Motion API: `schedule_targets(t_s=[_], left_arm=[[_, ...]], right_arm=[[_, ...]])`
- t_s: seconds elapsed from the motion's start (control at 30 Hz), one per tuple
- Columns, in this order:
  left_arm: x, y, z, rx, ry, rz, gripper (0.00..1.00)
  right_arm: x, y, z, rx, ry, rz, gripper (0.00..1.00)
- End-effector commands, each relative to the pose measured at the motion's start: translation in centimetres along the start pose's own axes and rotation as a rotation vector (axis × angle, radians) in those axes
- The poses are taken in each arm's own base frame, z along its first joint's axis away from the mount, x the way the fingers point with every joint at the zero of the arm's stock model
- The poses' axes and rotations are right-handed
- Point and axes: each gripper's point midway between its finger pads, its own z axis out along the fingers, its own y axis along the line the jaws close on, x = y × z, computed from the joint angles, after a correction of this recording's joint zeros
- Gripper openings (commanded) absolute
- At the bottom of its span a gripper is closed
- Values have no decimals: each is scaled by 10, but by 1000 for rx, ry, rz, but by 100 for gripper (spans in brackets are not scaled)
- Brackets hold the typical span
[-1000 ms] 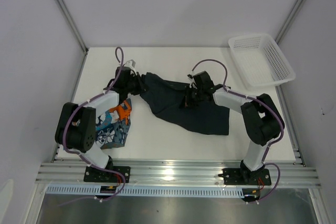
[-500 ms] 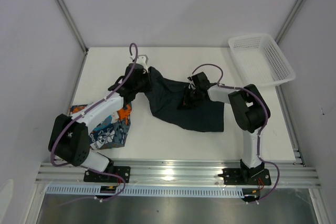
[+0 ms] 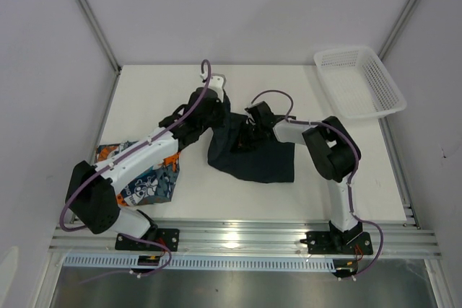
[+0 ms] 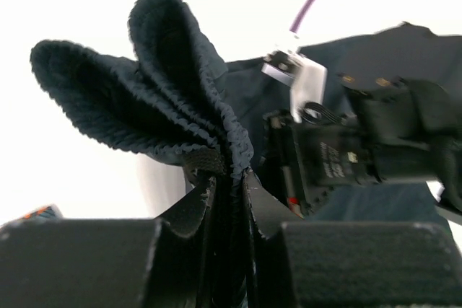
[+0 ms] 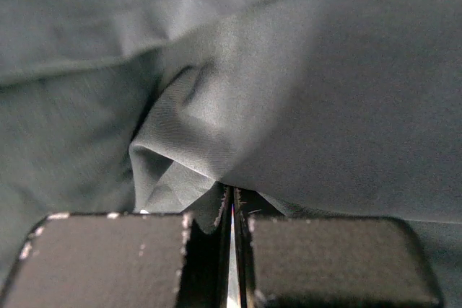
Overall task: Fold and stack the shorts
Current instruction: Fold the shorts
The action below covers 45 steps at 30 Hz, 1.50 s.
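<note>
The plain dark shorts (image 3: 256, 160) lie bunched mid-table. My left gripper (image 3: 214, 108) is shut on their ribbed waistband (image 4: 180, 99), which stands up in folds above the jaws of that gripper (image 4: 231, 178) in the left wrist view. My right gripper (image 3: 251, 126) sits on the same dark shorts (image 5: 303, 91), just right of the left one. In the right wrist view this gripper (image 5: 232, 191) is shut, with a pinch of thin fabric drawn to its tips. The printed shorts (image 3: 150, 178) lie folded at the front left, partly under the left arm.
A white mesh basket (image 3: 359, 83) stands at the table's back right corner, overhanging the edge. The right gripper's body (image 4: 346, 153) fills the space close beside my left jaws. Purple cables loop above both wrists.
My left gripper has carried the waistband to the right and slightly back. The right gripper has moved left with the fabric, so the dark shorts are bunched narrower.
</note>
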Motion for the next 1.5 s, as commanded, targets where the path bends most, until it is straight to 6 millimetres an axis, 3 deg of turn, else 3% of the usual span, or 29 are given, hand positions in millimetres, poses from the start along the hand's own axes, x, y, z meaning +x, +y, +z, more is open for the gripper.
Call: schedule_targets(t_s=[0.0,0.17,0.4,0.5,0.67,0.9,1.07,1.2,1.37,1.47], left_arm=[[-19,-16,-8,11,-52,23,1],[-26,-41,-21,56,-62,27,1],[-21,-68,-27,126,-60,41,1],[-26,-76,-29,144,-68,46,1],[-19,-79,-18,131,-33,58,1],[-21,-70,-13,79,-45,78,1],[-26,-61,-16,30,-55,99,1],[-30,-59,-20,29,-65,109,1],[-31,-58,-23,30,-68,115,1],[-30,-60,-21,32,-67,119,1]], right_arm=[[-9,-2,-5,56,-34,10,0],[-12,0,2,45,-12,28,0],[-6,2,22,-21,70,80,0],[-7,0,25,-31,78,93,0],[-10,3,20,-37,70,91,0],[-29,44,-26,-98,-12,26,12],[-46,74,-71,-138,-90,-19,22],[-52,60,-93,-56,-139,-22,35],[-54,28,-131,13,-211,-13,36],[-46,5,-170,123,-276,-32,32]])
